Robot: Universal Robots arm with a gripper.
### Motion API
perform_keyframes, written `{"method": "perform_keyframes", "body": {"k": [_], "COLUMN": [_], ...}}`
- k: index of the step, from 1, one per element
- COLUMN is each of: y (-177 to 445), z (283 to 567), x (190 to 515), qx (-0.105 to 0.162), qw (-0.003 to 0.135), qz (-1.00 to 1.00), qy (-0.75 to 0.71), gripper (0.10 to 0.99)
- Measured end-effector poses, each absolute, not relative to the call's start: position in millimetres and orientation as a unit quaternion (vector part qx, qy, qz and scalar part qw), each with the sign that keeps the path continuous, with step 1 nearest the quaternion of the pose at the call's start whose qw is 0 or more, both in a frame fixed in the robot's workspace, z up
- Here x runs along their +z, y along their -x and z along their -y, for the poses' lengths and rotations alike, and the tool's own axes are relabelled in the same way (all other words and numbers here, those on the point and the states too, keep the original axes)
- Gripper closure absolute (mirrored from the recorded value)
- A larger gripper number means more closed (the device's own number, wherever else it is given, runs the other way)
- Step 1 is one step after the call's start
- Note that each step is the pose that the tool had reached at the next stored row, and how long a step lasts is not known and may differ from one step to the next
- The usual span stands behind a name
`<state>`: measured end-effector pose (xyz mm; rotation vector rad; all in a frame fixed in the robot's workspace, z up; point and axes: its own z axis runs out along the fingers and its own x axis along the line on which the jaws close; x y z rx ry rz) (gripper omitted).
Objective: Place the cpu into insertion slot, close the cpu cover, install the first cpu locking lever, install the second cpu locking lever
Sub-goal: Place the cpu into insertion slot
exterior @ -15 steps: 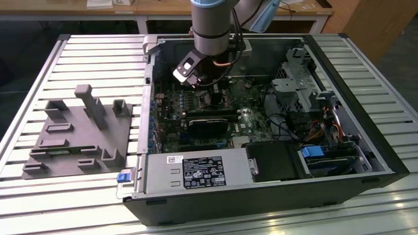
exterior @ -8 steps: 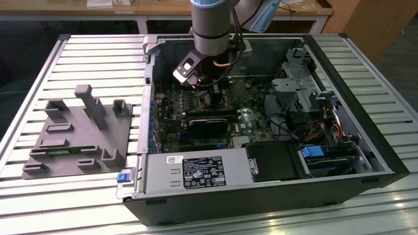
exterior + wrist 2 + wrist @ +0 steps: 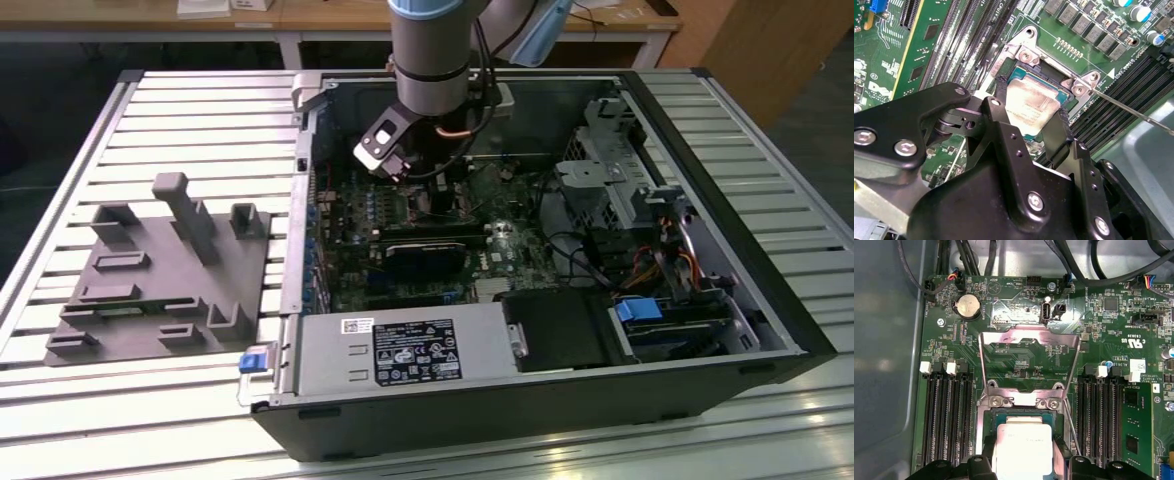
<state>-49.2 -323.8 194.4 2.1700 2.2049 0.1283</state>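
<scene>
- Grey plastic fixture [image 3: 160, 270] on exterior view's left, well apart.
- Black gripper [image 3: 1029, 114] fingers clamp dull silvery square cpu [image 3: 1026, 100] over silver-rimmed insertion slot [image 3: 1021, 415], mostly hidden beneath.
- Thin silvery cpu cover [image 3: 1029, 337] flipped open.
- Chip seated or not: can't tell.

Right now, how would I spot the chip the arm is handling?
Inside the open computer case, find the green circuit board, where long black slots flank the square insertion slot. The cpu is the flat chip over it, between the gripper's black fingers. Unlike the open cpu cover beside it, it is solid dull silver, windowless.
</scene>
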Motion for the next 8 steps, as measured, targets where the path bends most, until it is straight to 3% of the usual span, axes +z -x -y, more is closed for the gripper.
{"method": "perform_keyframes", "body": {"k": [8], "y": [49.2], "z": [323.8], "x": [194.4], "qx": [0.042], "qw": [0.022], "qz": [-0.712], "qy": [-0.701], "gripper": [0.537]}}
